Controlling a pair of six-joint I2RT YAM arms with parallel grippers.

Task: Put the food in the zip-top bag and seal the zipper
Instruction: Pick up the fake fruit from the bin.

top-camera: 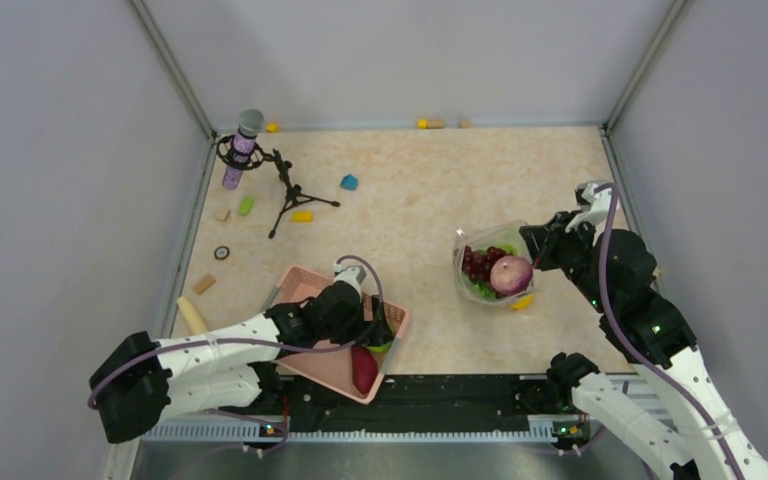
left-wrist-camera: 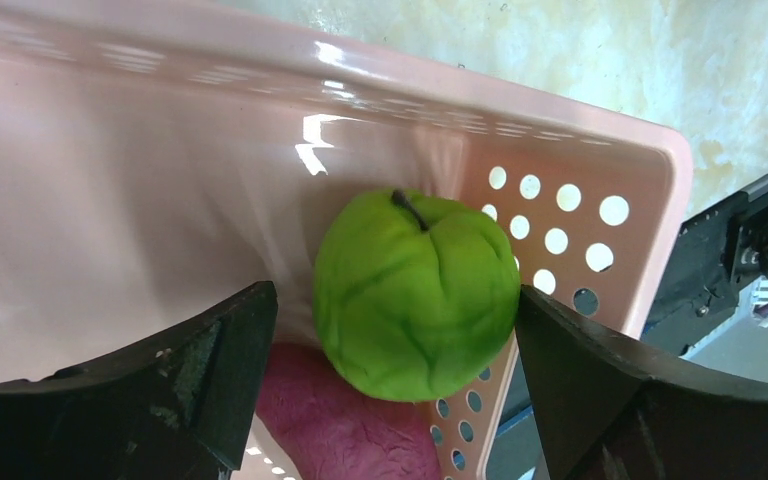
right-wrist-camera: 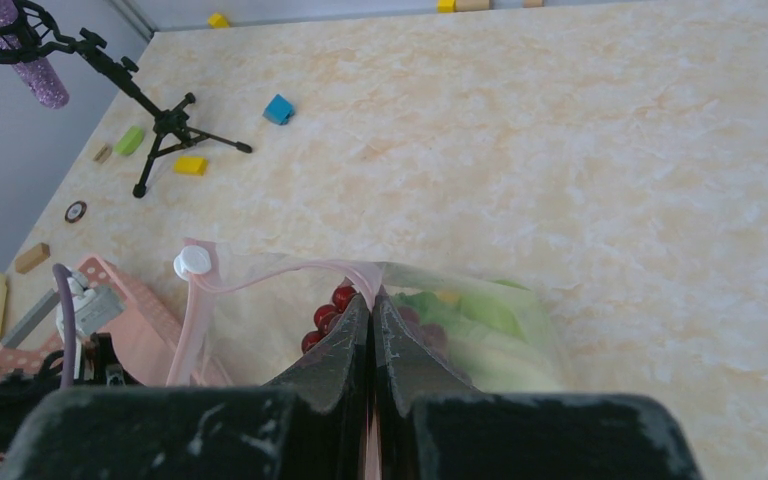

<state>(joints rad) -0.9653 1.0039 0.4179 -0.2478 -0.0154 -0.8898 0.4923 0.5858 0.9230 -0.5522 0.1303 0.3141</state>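
Note:
My left gripper (left-wrist-camera: 392, 300) is open inside the pink basket (left-wrist-camera: 160, 200), one finger on each side of a green round fruit (left-wrist-camera: 415, 295). The fruit rests beside a reddish sweet potato (left-wrist-camera: 345, 430) in the basket's corner. My right gripper (right-wrist-camera: 371, 298) is shut on the pink zipper (right-wrist-camera: 260, 278) of the clear zip-top bag (top-camera: 468, 246), holding its mouth up. A white slider (right-wrist-camera: 192, 262) sits at the zipper's end. Inside the bag lie dark grapes (top-camera: 480, 262), a purple onion (top-camera: 511, 274) and green lettuce (right-wrist-camera: 470, 315).
A microphone on a tripod (top-camera: 243, 148) stands at the far left, with small coloured blocks (top-camera: 302, 215) scattered around it. A pale yellow elongated piece (top-camera: 192, 316) lies left of the basket (top-camera: 305, 285). A small yellow piece (top-camera: 523, 302) lies at the bag's near edge.

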